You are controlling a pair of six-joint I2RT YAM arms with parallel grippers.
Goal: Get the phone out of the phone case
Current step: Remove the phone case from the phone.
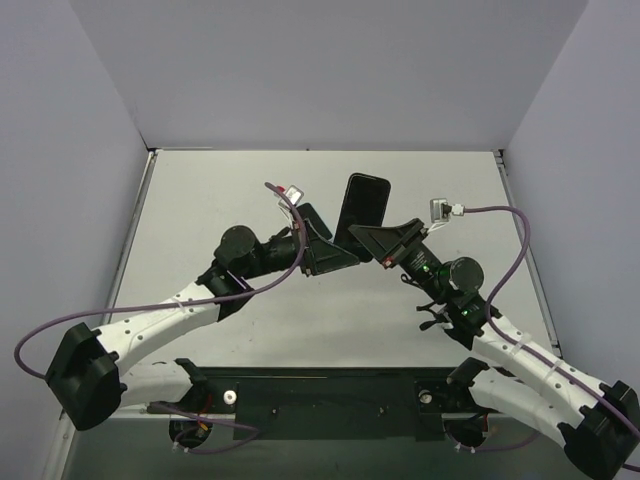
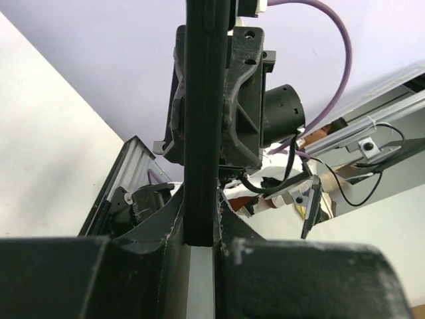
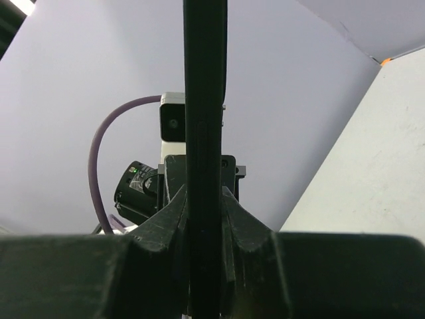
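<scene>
Phone (image 1: 362, 205), a dark slab, is held up off the tabletop (image 1: 220, 200) near the middle of the scene, its upper end leaning toward the far wall. The left gripper (image 1: 335, 252) and right gripper (image 1: 360, 238) meet at its lower, near end from the left and right. Both sets of jaws are clamped on it. Each wrist view shows a thin black strip edge-on, squeezed between the fingers (image 2: 236, 229). I cannot tell whether the phone case wraps the phone.

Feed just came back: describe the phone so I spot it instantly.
Over the middle of the pale grey table, the black left gripper and right gripper meet. Clamped between them, the glossy black rectangular phone is a flat slab.
</scene>
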